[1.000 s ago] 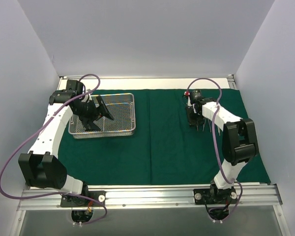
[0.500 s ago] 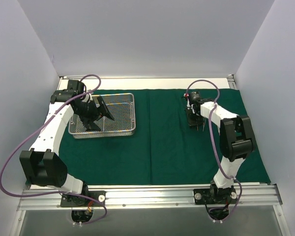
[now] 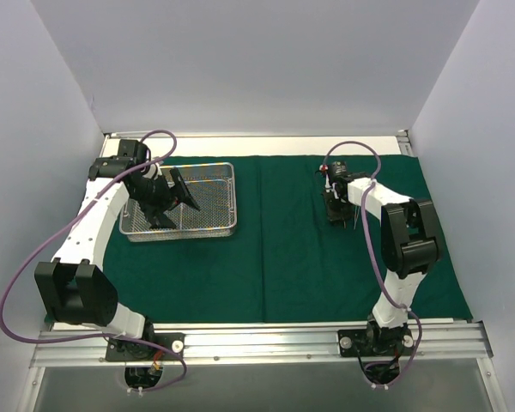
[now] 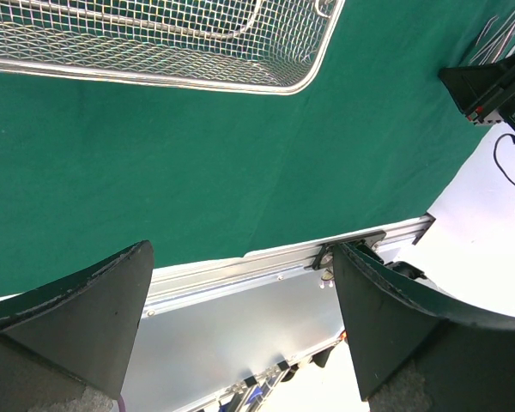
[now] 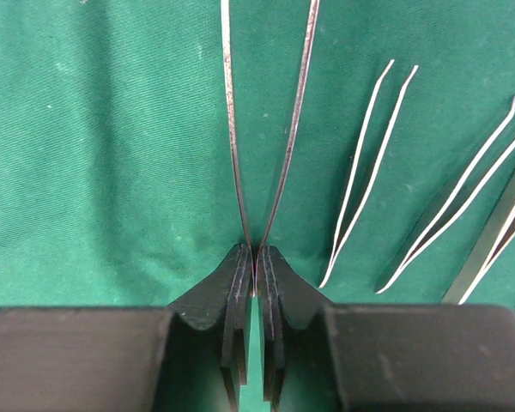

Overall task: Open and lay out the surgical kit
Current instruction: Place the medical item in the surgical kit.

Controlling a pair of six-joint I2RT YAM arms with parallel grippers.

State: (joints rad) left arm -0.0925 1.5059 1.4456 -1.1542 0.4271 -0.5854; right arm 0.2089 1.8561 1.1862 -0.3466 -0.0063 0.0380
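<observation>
Green cloth (image 3: 283,257) is opened out flat over the table. The wire-mesh tray (image 3: 206,232) sits on its left part and no instruments show in it in either the overhead or the left wrist view.

Left gripper (image 3: 172,204) hangs over the tray with its jaws released wide and nothing between them, idle.

Right gripper (image 5: 255,283) is at the far right of the cloth, well apart from the tray. It is clenched on the joined end of the long forceps (image 5: 232,129), whose two arms splay away from the fingertips low over the cloth. Can't tell if the tips are touching the fabric.

Just beside it to the right lie a shorter forceps (image 5: 339,249), then a curved-tip forceps (image 5: 421,236). More steel (image 5: 498,236) is cut off at the frame edge, type unclear. All lie roughly parallel and apart from each other.

Step in hand, as I judge it: setting the long forceps down as the next item in the row. Layout looks well along.

To do it well:
- Lower until the arms lie flat on the cloth before letting go, so it doesn't drop or bounce.
- Keep it parallel to the shorter forceps with a clear gap, no crossing.
- Open the jaws only a little, then lift straight up. The pinch is on the thin joined end, so a sideways pull could drag the forceps or snag the cloth.
</observation>
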